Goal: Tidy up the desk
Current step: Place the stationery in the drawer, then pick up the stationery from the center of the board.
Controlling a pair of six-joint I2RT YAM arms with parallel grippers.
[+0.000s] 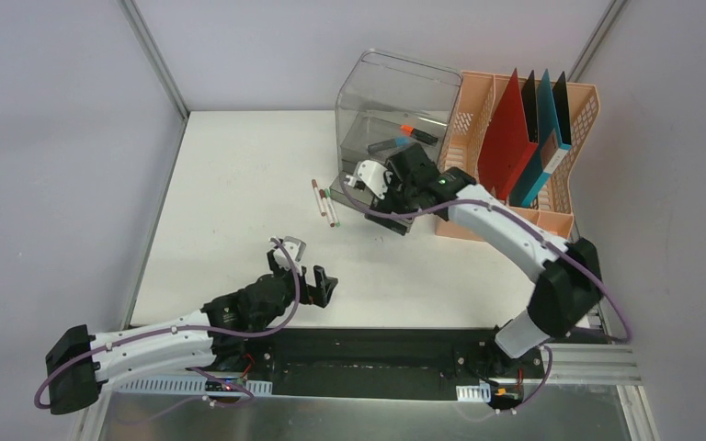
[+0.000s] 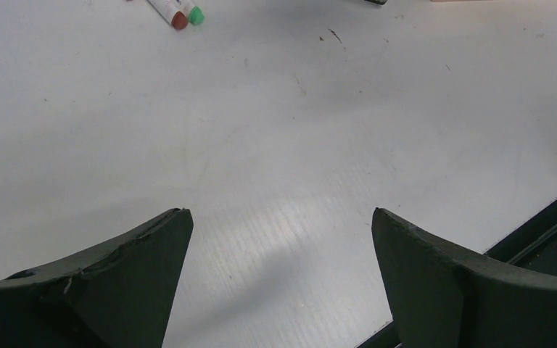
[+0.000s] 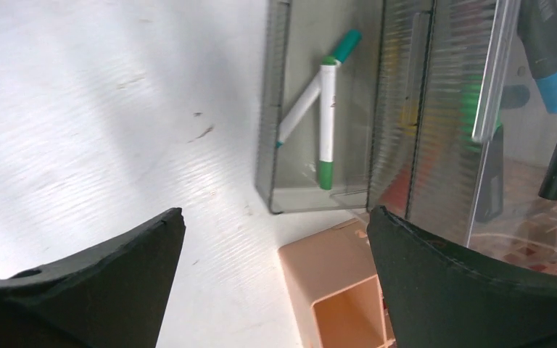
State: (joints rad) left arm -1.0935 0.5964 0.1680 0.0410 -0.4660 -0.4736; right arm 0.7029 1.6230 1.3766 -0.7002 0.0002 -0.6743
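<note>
Left gripper (image 2: 283,217): jaws wide apart, empty, over the large flat white desk (image 1: 239,184) that fills mid-view. Right gripper (image 3: 275,214): jaws wide apart, empty, at the front tray of the clear plastic bin (image 1: 395,101). Three white markers (image 1: 329,208) lie loose at 12 o'clock from the left gripper. Two green-capped markers (image 3: 326,123) are in the tray. One peach file rack (image 1: 473,119) sits at the desk's 1 o'clock.

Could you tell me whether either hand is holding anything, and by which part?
Nothing is held: the left hand is open above the desk, and the right hand is open by the clear bin, both empty.
</note>
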